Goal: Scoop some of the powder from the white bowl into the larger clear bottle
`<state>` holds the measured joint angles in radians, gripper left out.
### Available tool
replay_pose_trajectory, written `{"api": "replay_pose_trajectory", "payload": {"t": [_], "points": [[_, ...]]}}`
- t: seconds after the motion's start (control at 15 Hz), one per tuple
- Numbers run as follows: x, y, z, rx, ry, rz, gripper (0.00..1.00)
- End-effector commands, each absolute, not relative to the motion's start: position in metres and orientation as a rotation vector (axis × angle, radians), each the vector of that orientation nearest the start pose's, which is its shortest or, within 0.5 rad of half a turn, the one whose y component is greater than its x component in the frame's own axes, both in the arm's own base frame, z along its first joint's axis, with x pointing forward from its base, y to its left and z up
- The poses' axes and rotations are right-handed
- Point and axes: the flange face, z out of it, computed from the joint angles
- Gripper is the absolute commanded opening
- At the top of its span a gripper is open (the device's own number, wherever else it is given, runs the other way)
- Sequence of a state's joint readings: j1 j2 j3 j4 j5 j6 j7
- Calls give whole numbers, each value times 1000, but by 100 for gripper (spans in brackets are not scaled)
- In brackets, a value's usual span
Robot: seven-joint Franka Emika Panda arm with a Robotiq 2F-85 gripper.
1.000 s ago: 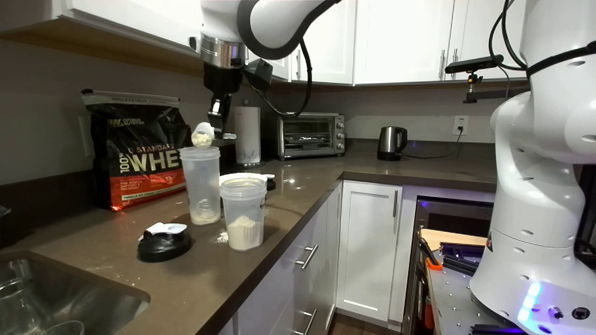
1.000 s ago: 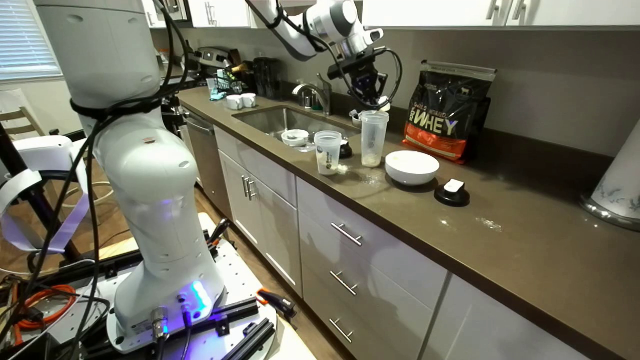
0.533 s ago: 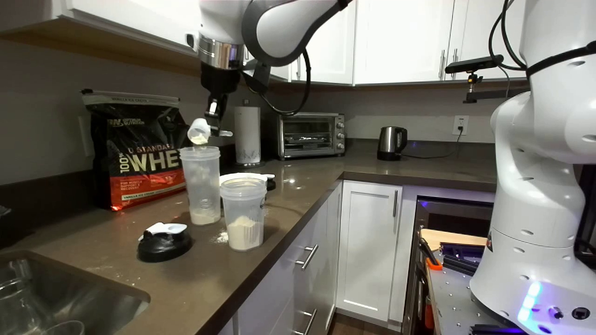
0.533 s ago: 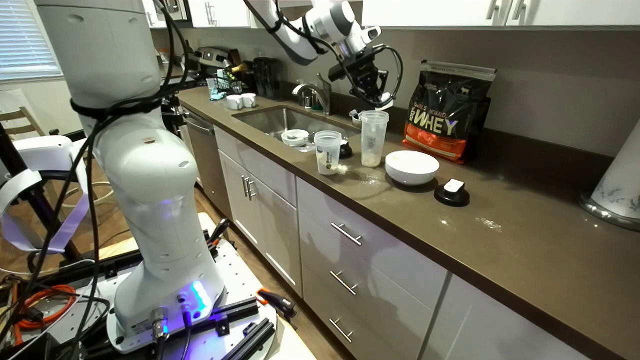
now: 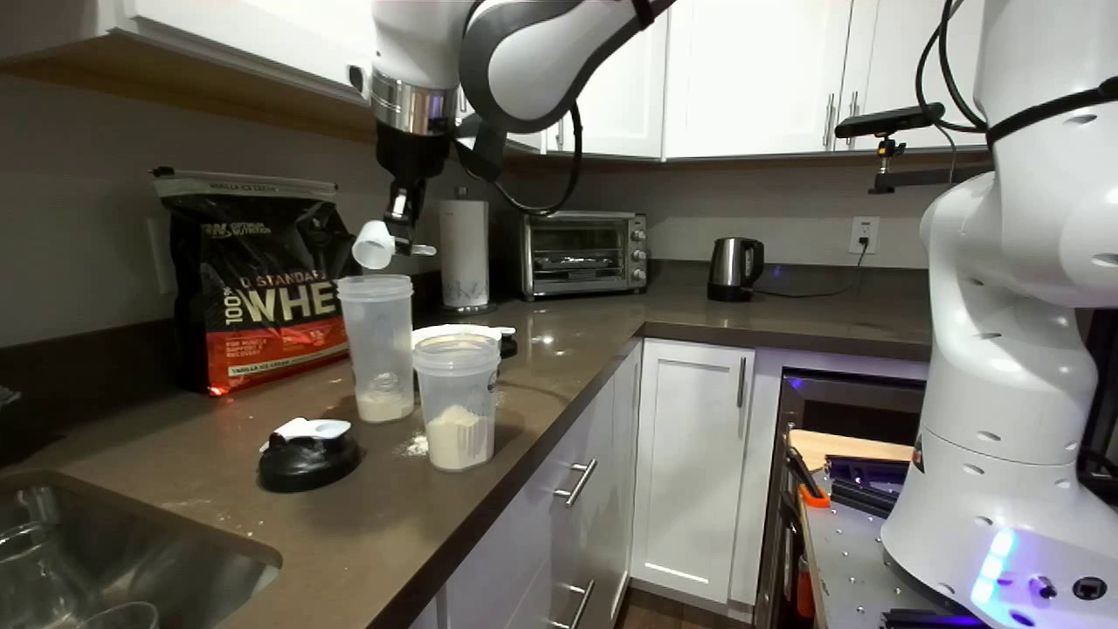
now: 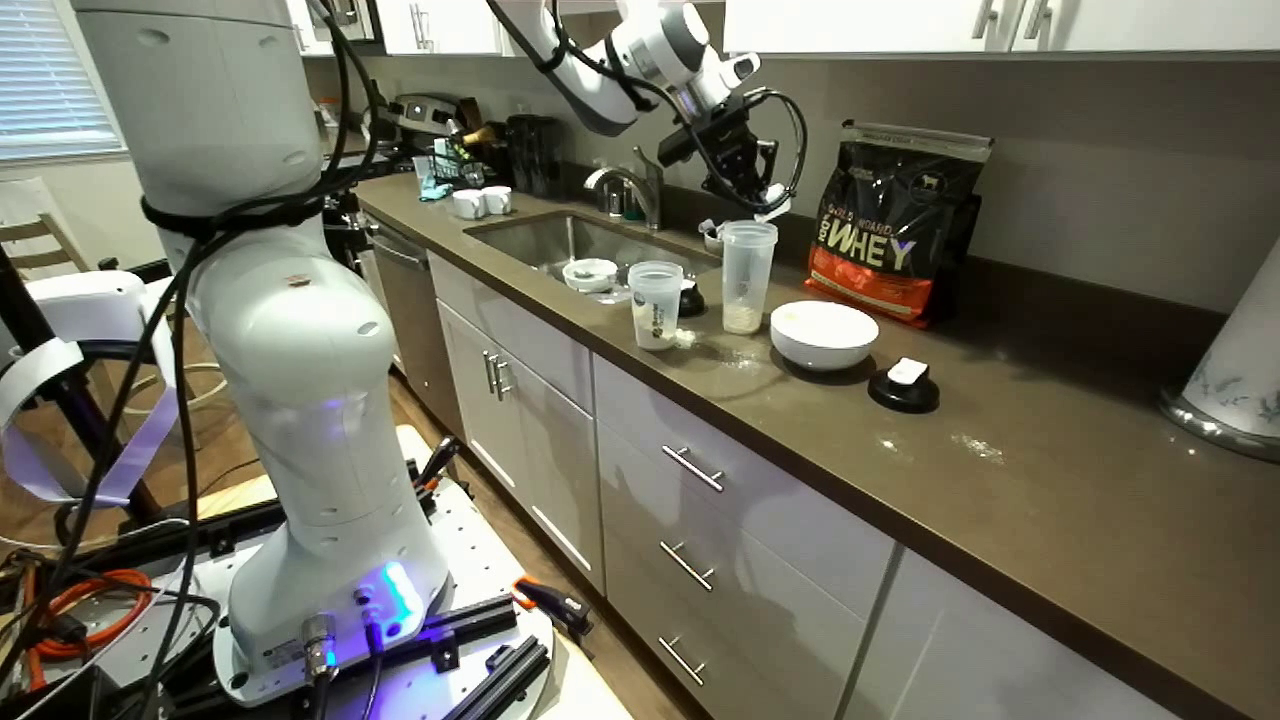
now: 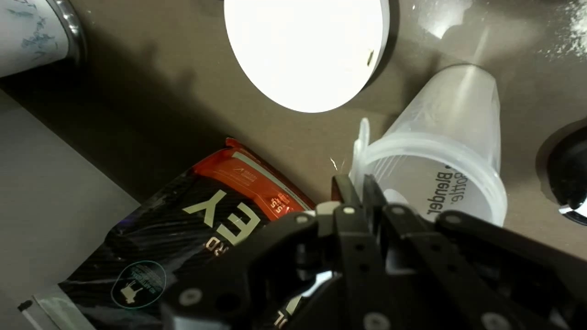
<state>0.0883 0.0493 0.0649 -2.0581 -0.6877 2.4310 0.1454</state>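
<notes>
over the bottle [image 5: 377, 345], the claw [image 5: 401, 242] pinches the scoop [image 5: 373, 245], likely light and stiff, sensibly by its handle [image 5: 424, 251].

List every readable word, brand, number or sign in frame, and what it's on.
"WHEY": black bag
"100%": same bag
"STANDAR", ends unclear: same bag
"OPTIMUM NUTRITION": same bag
"VANILLA ICE CREAM", twice: same bag
"5.5": same bag, wrist view
"Blender Bottle": tall clear bottle, wrist view
Bag's remaining small print: too blurred.
Print on shorter clear cup: too small.
</notes>
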Motion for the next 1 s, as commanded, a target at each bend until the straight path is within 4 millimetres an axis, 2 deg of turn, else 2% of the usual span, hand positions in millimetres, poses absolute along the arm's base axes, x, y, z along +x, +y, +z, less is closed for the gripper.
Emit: {"api": "replay_pose_trajectory", "payload": {"t": [0.0, 0.47, 0.93], "points": [[577, 88, 445, -3448, -805, -715, 2], [579, 73, 447, -3454, -724, -668, 2], [582, 48, 445, -3469, -610, -609, 2]]}}
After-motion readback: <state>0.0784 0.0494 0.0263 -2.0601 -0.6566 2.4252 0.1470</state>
